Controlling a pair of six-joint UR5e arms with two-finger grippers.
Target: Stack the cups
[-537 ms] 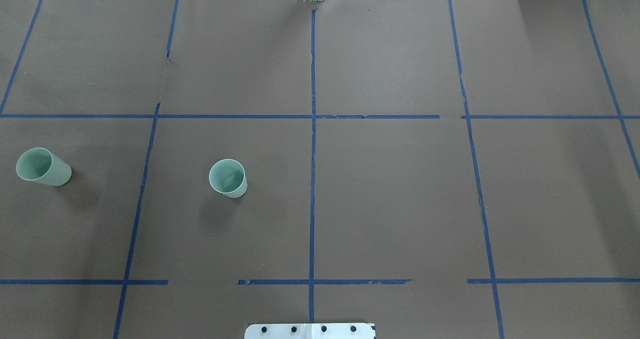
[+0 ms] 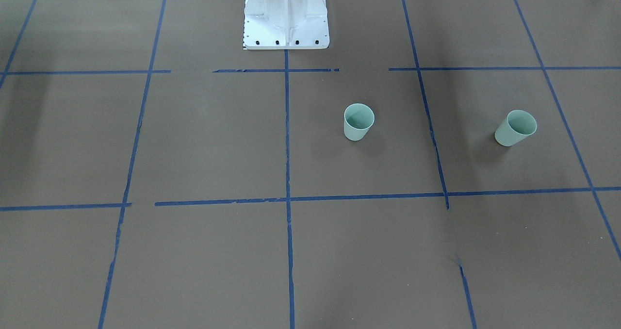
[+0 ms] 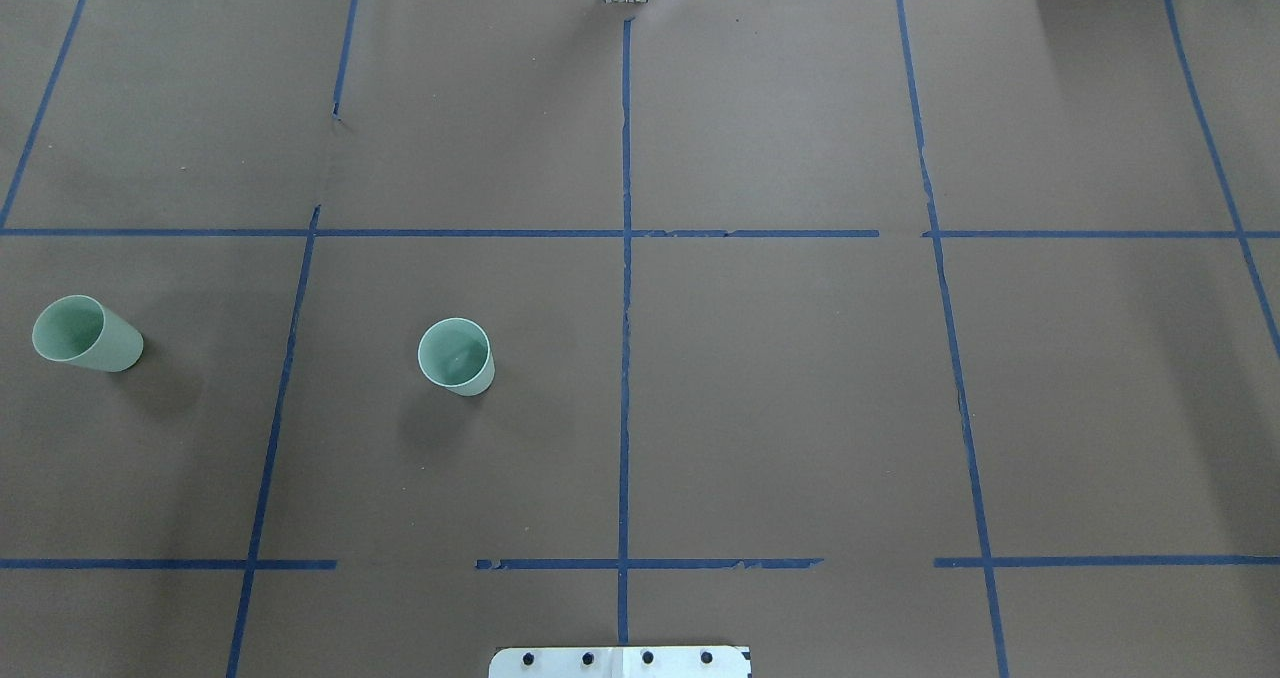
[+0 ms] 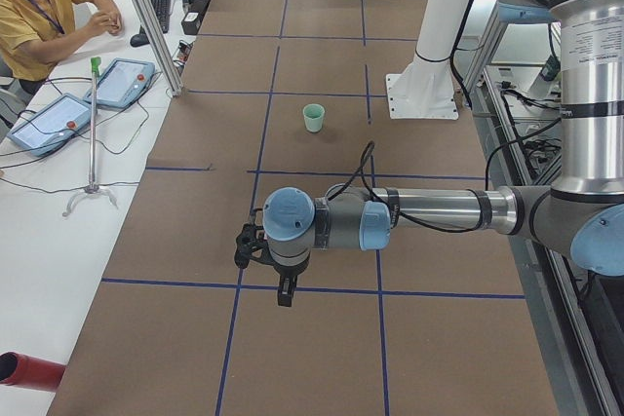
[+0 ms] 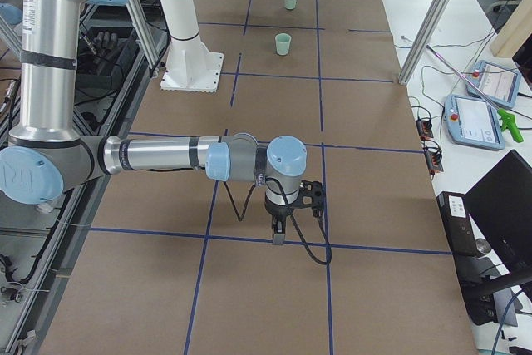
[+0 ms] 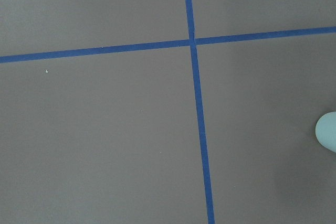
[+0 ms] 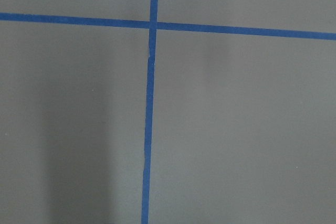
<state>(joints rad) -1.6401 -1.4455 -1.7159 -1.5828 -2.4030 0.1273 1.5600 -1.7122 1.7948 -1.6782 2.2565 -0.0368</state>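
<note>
Inner cup [image 3: 457, 356] stands upright on the table [image 3: 800, 408], on my left half, between the centre tape line [image 3: 625, 358] and the next line out. Outer cup [image 3: 88, 333] is upright too, one grid square further left and well apart from it. Not stacked. Left gripper [image 4: 285, 291] and right gripper [image 5: 277, 235] hang above the table and touch neither cup. How far my jaws are open: cannot tell from the side views.
</note>
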